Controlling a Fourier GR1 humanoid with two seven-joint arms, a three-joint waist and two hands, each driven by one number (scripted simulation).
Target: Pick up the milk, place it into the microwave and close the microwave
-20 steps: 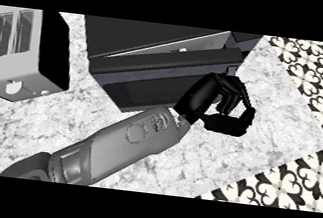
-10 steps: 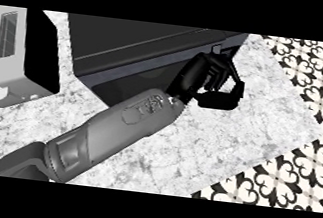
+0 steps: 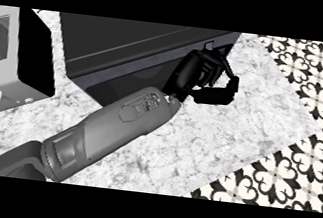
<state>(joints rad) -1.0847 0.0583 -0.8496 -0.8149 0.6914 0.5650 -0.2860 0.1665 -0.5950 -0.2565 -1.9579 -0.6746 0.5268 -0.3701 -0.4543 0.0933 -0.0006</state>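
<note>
The marble counter (image 3: 213, 137) fills most of the head view, a pale, grey-veined surface that ends along a diagonal edge at the right, beyond which lies a floor of black-and-white patterned tiles (image 3: 300, 162). The microwave (image 3: 126, 51), a dark box seen steeply from above, occupies the upper middle of the counter; its flat top reaches the upper edge of the view and its front face, slightly lighter along the upper rim, turns toward the lower right. A single grey forearm (image 3: 111, 125) enters from the lower left corner and runs diagonally up and to the right, crossing in front of the microwave's lower front corner. To the left of the microwave, just beside it, stands a light grey toaster (image 3: 6, 63) with slots on its top and a black side panel facing the microwave. The black hand (image 3: 202, 78) at the end of the forearm lies against the front right part of the microwave, close to its right corner; its fingers (image 3: 222, 90) are curled inward toward the palm, and nothing can be seen held within them, although the palm side is partly turned away from view. Which of the robot's two hands this is cannot be settled from the view alone. The milk appears nowhere on the visible counter, and whether it is inside the microwave cannot be told.
</note>
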